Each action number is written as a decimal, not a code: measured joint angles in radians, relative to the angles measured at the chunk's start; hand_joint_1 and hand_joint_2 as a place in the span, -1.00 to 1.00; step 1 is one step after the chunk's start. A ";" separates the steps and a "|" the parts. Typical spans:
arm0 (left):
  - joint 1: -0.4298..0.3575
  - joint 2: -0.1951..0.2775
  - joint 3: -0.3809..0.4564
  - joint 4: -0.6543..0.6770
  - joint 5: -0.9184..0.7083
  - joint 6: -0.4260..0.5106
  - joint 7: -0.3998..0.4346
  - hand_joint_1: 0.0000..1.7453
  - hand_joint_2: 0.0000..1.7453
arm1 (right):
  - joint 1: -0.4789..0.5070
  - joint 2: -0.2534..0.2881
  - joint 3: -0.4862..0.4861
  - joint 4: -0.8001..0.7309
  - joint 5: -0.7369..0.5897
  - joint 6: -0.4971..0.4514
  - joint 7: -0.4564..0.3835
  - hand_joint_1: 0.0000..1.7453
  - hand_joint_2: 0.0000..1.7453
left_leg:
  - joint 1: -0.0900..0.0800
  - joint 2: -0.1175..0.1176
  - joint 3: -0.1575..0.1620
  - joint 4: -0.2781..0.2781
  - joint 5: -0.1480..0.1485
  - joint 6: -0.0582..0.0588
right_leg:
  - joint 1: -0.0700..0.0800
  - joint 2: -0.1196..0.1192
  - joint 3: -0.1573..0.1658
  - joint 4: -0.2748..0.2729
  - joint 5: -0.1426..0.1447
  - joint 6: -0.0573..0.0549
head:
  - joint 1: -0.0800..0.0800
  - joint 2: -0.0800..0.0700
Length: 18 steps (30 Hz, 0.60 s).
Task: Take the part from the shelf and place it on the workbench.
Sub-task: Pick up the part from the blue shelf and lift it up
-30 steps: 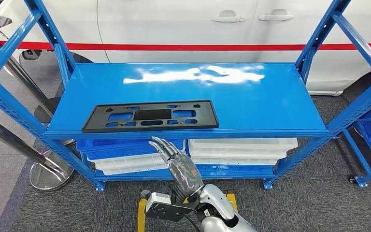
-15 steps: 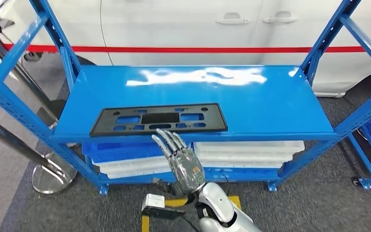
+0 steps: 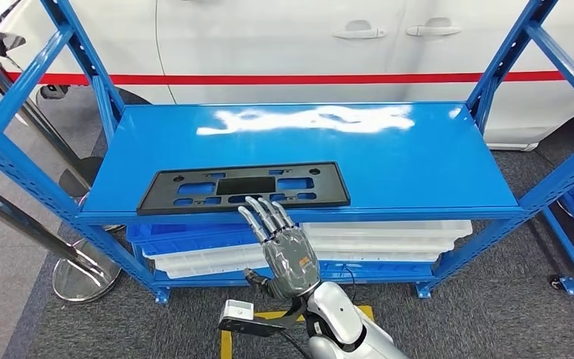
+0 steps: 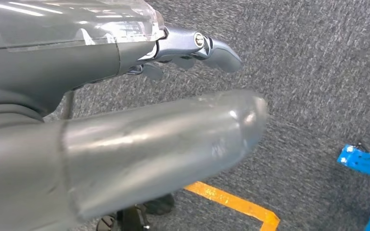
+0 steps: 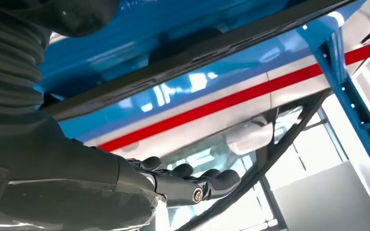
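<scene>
Reaching: right hand [image 3: 282,243] up by the shelf [image 3: 418,168] edge, fingers straight, empty
Part [image 3: 244,188]: flat on shelf
Left hand [image 4: 125,96]: loose, empty

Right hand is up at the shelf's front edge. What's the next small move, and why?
Probably ease the right hand forward and up over the shelf lip onto the black part. Its open fingertips sit just at the part's near edge, holding nothing.
</scene>
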 joint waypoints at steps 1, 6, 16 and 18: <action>-0.001 0.000 0.001 0.000 -0.004 -0.002 0.001 -1.00 -1.00 | -0.001 0.000 0.000 0.001 0.021 -0.009 0.007 -1.00 1.00 | -0.003 -0.002 0.001 -0.001 -0.003 0.007 | 0.001 0.001 -0.001 0.001 -0.001 0.004 | 0.000 0.000; -0.006 0.002 0.004 0.000 -0.016 -0.011 0.004 -1.00 -1.00 | -0.003 -0.001 -0.001 0.012 0.089 -0.038 0.028 -1.00 1.00 | 0.000 0.000 0.006 -0.009 0.000 0.039 | -0.004 0.002 -0.038 0.085 -0.053 0.027 | 0.000 0.000; -0.034 0.018 -0.011 0.031 -0.021 0.022 0.031 -1.00 -1.00 | -0.041 -0.006 -0.003 0.126 0.313 -0.029 0.131 -1.00 1.00 | -0.006 -0.003 0.039 -0.012 -0.033 0.030 | 0.010 0.002 -0.037 0.016 0.024 -0.005 | 0.000 0.000; -0.040 0.024 -0.018 0.042 -0.016 0.031 0.034 -1.00 -1.00 | -0.050 -0.005 -0.002 0.157 0.326 -0.034 0.143 -1.00 1.00 | -0.003 -0.003 0.041 -0.018 -0.036 0.021 | 0.015 0.003 -0.035 0.009 0.017 -0.009 | 0.000 0.000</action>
